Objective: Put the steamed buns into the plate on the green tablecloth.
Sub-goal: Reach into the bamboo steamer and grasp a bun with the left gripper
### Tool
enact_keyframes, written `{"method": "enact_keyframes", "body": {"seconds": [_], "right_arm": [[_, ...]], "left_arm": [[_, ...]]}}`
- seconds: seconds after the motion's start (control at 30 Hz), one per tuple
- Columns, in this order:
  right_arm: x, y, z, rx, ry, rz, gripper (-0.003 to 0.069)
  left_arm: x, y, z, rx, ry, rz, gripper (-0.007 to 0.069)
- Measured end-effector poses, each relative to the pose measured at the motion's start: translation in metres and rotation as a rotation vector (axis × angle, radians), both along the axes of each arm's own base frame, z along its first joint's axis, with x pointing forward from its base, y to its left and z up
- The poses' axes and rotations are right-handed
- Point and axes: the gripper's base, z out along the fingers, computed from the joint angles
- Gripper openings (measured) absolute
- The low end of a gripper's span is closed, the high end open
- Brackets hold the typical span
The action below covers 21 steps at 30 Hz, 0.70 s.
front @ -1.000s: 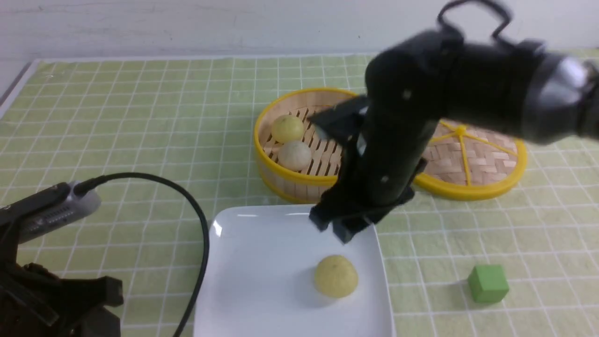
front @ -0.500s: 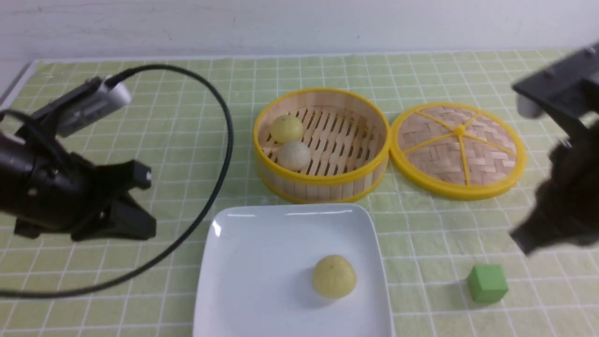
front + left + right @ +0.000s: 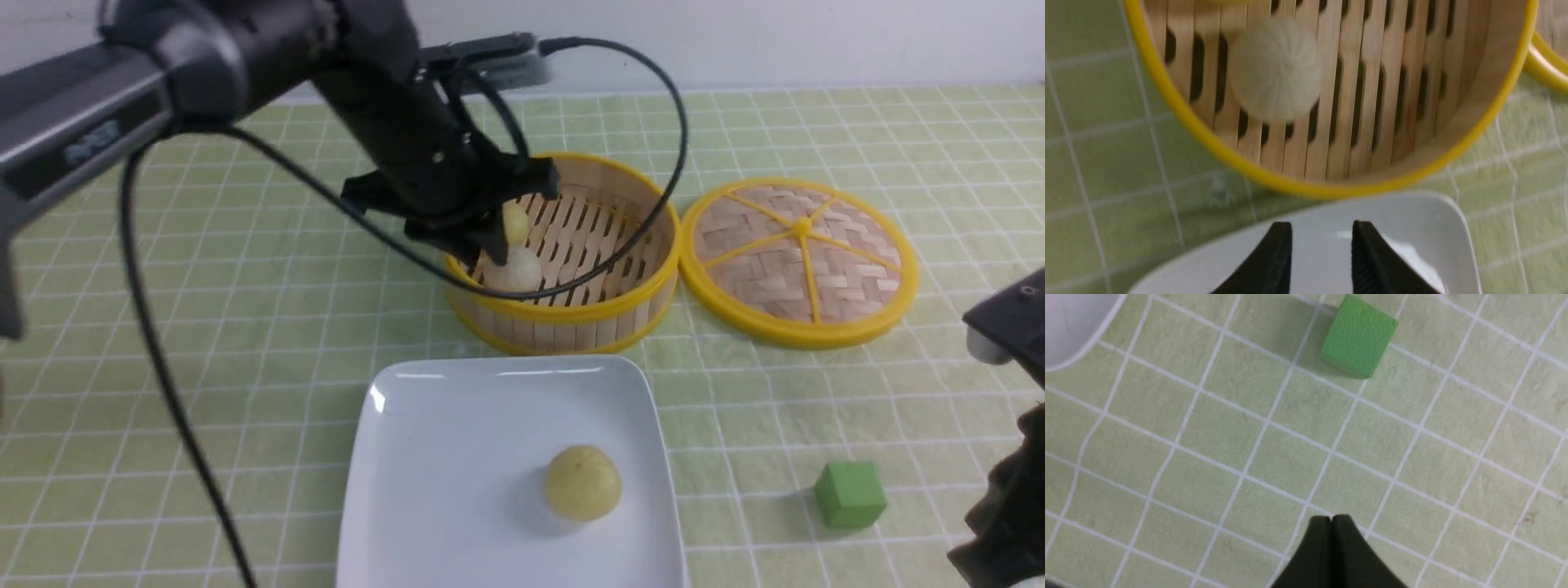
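— Where has the left pincer [image 3: 482, 233] got to?

— Half a second ago it sat low by the left edge of the green tablecloth [image 3: 245, 327]. Now it hangs over the left side of the steamer [image 3: 571, 314], its fingers [image 3: 1284, 245] apart with nothing between them.

— And the right one?

— The right pincer [image 3: 1331, 519] has pulled back further, to the near right corner. Its tips are pressed together over bare cloth and hold nothing.

— Have the buns moved?

— No. One yellow bun [image 3: 583, 482] lies where it was, on the near right part of the plate [image 3: 457, 425]. The off-white bun [image 3: 514, 269] and the second yellow bun [image 3: 516, 222] sit in the steamer's left half as before.

— Can you see them all clearly?

— Not quite. The left pincer covers much of the second yellow bun, and from the front I can't tell whether it touches the off-white one. Its wrist picture is blurred, though the bun there lies clear of the tips. The right arm is cut off at the frame edge.

— Anything in the way?

— The left arm's black cable [image 3: 669, 139] loops across the steamer. The woven lid [image 3: 800, 261] lies flat just right of it, and a green cube [image 3: 849, 494] sits right of the plate, near the right pincer.
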Motion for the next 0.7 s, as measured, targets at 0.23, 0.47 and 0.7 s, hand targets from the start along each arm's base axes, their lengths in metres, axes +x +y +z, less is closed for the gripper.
{"method": "enact_keyframes", "body": {"seconds": [0.23,0.47,0.7], "right_arm": [[0.003,0.002,0.001,0.018,-0.032,0.01,-0.0008],[0.003,0.002,0.001,0.019,-0.034,0.01,-0.0001],[0.003,0.002,0.001,0.019,-0.034,0.01,0.0001]], "left_arm": [[0.031,-0.031,-0.025,0.105,-0.064,-0.032,0.0344],[0.044,-0.036,-0.062,0.153,-0.026,-0.033,0.0321],[0.045,-0.037,-0.069,0.153,0.006,0.004,0.0059]]}}
